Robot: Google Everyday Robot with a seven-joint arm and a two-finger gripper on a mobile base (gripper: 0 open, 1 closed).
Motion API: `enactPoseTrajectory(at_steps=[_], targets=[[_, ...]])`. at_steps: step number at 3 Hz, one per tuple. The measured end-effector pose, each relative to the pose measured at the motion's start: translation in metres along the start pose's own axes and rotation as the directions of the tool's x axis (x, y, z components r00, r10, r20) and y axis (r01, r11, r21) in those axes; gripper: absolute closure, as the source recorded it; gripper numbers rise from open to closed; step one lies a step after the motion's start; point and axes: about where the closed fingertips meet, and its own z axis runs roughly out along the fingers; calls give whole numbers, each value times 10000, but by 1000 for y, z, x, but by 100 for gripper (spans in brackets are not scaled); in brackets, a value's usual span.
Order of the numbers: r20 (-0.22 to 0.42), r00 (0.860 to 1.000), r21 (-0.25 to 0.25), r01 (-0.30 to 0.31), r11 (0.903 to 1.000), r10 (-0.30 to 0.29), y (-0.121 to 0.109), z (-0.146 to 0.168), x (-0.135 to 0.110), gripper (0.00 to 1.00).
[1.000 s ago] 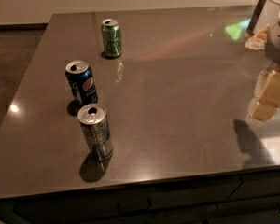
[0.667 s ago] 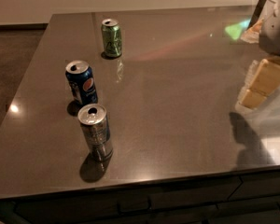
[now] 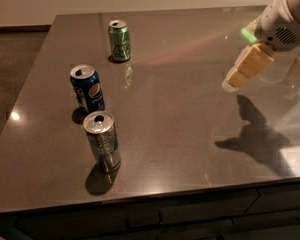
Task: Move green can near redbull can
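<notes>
Three cans share the table (image 3: 190,134): the green can (image 3: 119,40) stands well beyond the redbull can (image 3: 102,141), Pepsi can (image 3: 87,88) between. The hand (image 3: 233,80) hovers far right of the redbull can, probably poised to reach across; it is open.

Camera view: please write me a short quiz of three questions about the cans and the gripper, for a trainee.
1. True or false: the green can stands upright, farther back on the table than the other cans.
2. Which can stands between the green can and the redbull can? A) Pepsi can B) orange can C) none
3. Does the gripper touch any can?
Key: 1 true. 2 A. 3 no; it hangs above the table at the view's right, apart from all cans.
</notes>
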Motion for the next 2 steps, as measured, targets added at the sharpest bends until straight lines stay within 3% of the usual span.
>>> enactPoseTrajectory(at_steps=[1,2], targets=[[820,9950,353,-601,9976,571,-24,30,-20,0],[1688,9833,478,-767,9959,676,-41,54,-53,0]])
